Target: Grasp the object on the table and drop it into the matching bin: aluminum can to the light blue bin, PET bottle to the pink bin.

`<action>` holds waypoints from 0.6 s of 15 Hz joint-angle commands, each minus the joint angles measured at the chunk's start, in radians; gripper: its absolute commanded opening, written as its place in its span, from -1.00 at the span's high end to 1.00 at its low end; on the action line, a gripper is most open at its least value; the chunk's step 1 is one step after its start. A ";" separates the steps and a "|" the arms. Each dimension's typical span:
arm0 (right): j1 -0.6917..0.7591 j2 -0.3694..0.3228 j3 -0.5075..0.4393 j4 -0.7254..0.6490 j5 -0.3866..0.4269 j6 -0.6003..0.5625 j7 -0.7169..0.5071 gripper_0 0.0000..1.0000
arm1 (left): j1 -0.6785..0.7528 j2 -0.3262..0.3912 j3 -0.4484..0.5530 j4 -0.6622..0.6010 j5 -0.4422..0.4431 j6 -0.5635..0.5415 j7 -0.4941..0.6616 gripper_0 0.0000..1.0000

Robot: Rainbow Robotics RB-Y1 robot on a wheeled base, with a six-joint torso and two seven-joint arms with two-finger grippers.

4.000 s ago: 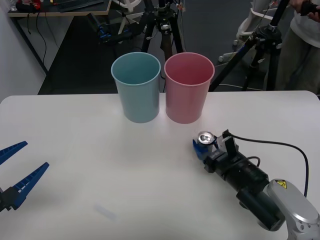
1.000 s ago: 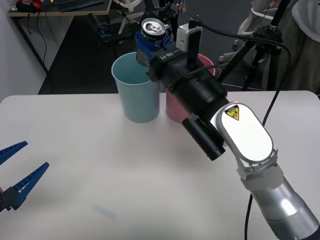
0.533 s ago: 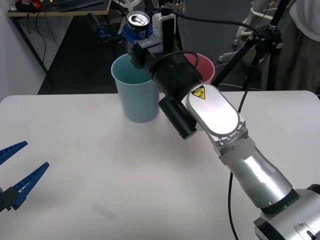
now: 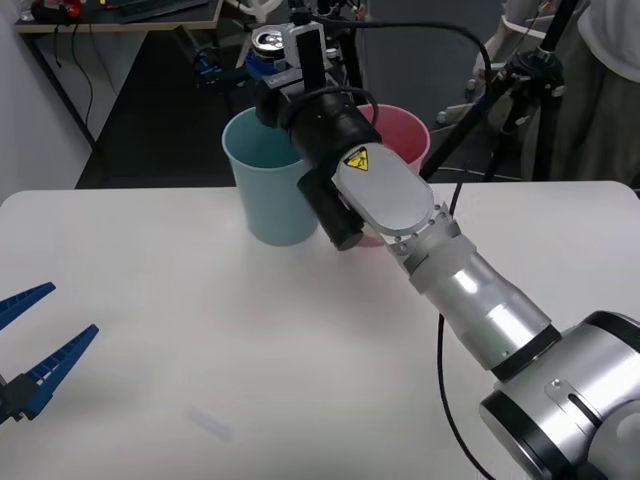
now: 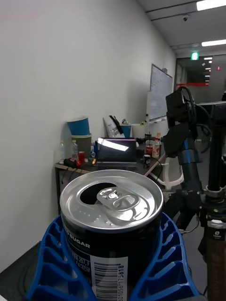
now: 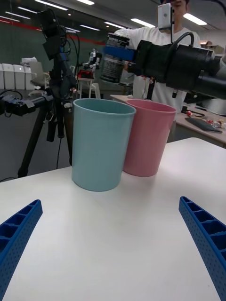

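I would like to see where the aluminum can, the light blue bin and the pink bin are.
aluminum can [image 5: 112, 201]: right wrist view, on its silver top.
light blue bin [image 6: 99, 146]: left wrist view, on its outer wall.
pink bin [image 4: 405, 128]: front view, on its rim.

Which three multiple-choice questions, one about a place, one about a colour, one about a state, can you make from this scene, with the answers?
1. Where is the aluminum can?
A. on the table
B. held above the light blue bin
C. inside the pink bin

2. What colour is the bin right of the light blue bin?
A. pink
B. green
C. white

3. How is the left gripper?
A. shut on a bottle
B. open
C. shut on nothing

Answers: 1 B, the right gripper holds it high over that rim. 2 A, the pink bin stands beside. 3 B, its fingers are spread over the table.
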 commanded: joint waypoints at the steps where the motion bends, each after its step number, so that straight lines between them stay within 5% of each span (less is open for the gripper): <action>1: -0.014 0.008 0.000 0.028 0.001 0.007 -0.001 1.00 | 0.000 0.000 0.000 0.000 0.000 0.000 0.000 -1.00; 2: -0.014 0.009 0.003 0.028 0.001 0.007 -0.004 1.00 | 0.000 0.000 0.000 0.000 0.000 0.000 0.000 -1.00; 4: -0.014 0.008 0.012 0.028 0.001 0.007 -0.007 -1.00 | 0.000 0.000 0.000 0.000 0.000 0.000 0.000 -1.00; 9: -0.014 0.008 0.020 0.027 -0.004 0.007 -0.009 -1.00 | 0.000 0.000 0.000 0.000 0.000 0.000 0.000 -1.00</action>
